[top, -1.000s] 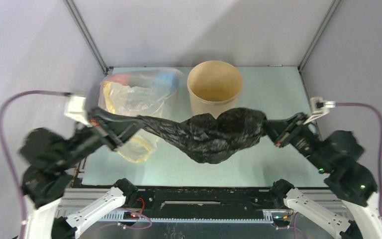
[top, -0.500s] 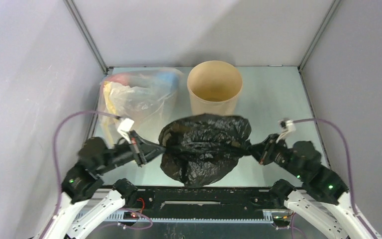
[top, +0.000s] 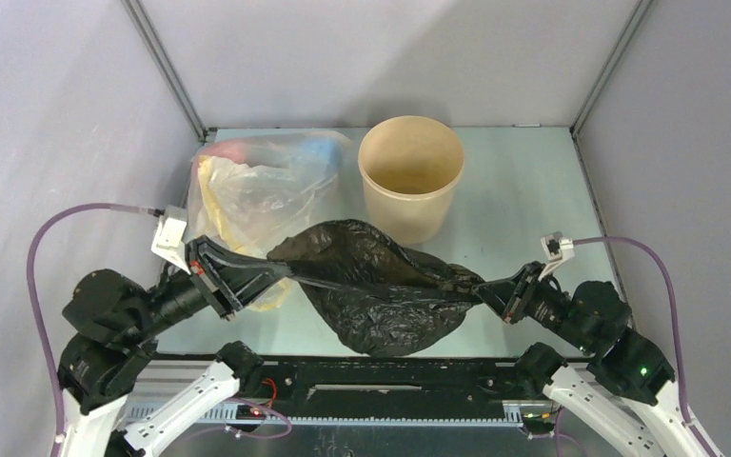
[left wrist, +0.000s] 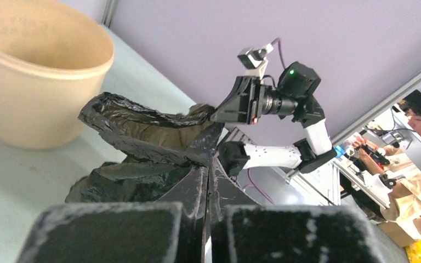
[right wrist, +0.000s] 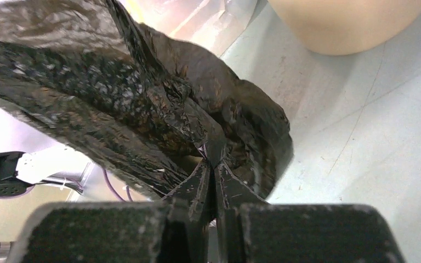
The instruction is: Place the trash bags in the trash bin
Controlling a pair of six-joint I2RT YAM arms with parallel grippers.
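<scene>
Top external view: the left tool (top: 271,275) and right tool (top: 484,290), each pinching an edge of the trash bag (top: 381,295), have drawn apart, stretching it over the tabletop (top: 523,209) just before the bin (top: 410,205), so lifting it in probably remains.

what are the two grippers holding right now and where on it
Both hold the black trash bag. The left gripper pinches its left edge and the right gripper pinches its right edge, both shut on the plastic.
</scene>
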